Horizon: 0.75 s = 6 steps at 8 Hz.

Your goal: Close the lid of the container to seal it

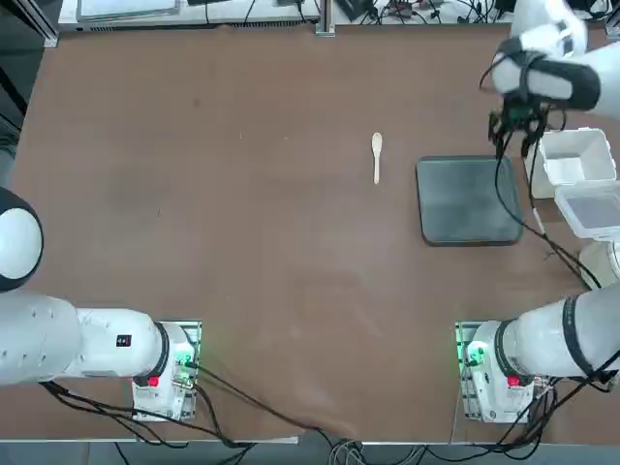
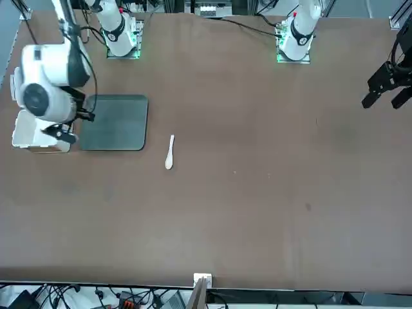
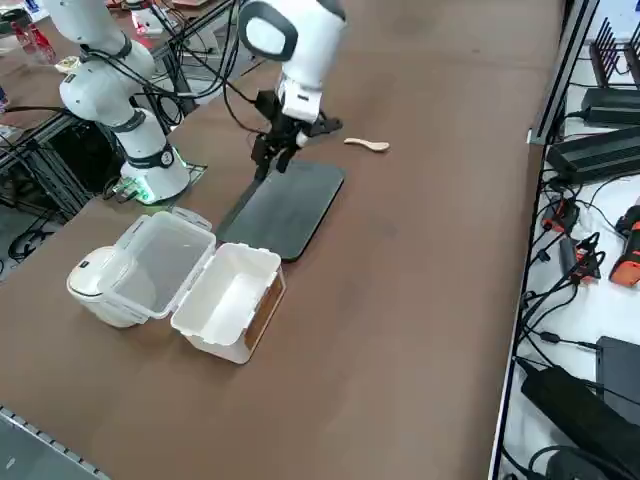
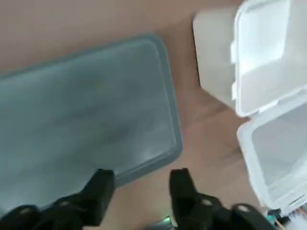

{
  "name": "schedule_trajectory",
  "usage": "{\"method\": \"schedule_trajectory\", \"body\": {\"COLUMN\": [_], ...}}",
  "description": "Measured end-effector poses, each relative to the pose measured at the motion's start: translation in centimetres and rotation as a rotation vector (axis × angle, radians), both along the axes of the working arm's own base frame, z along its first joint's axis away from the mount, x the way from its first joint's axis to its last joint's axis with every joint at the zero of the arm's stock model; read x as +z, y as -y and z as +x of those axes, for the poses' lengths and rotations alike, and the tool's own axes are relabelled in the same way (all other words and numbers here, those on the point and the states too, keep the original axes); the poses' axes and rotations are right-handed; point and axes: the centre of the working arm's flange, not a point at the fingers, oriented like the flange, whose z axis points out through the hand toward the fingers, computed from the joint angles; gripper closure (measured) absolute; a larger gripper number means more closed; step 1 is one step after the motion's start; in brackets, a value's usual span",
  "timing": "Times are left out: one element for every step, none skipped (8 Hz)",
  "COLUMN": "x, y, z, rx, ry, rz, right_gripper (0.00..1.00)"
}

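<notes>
The right gripper (image 4: pixel 143 175), spread and empty, seems at the approach stage. Next: reach overhead-view four o'clock, lift the lid (image 1: pixel 593 209) boxward.

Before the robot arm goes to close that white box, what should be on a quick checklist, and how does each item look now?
- Lid closed over the container: not ok, it is folded open beside it.
- Lid joined to the container along one side: ok.
- Right tool open with nothing between its fingers: ok.
- Right tool at the lid: not ok, it hangs near the grey tray, short of the lid.
- Spoon out of the lid's way: ok, it lies beyond the tray.
- Lid free of the white round-cornered object beside it: cannot tell.
</notes>
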Motion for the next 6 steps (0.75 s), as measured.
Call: {"method": "schedule_trajectory", "body": {"x": [-2.6, -4.8, -6.5, -8.0, -9.1, -10.0], "y": [-0.6, -1.6, -2.5, -2.5, -1.6, -0.2], "z": [-1.4, -2.6, -3.6, -4.5, -5.3, -6.1], "rx": [-0.034, -0.063, -0.082, -0.086, -0.094, -0.110], "ry": [-0.020, -0.025, -0.026, -0.032, -0.041, -0.045], "rz": [-0.092, -0.184, -0.256, -0.315, -0.362, -0.416], "right_gripper": [0.57, 0.76, 0.98, 0.98, 0.99, 0.99]}}
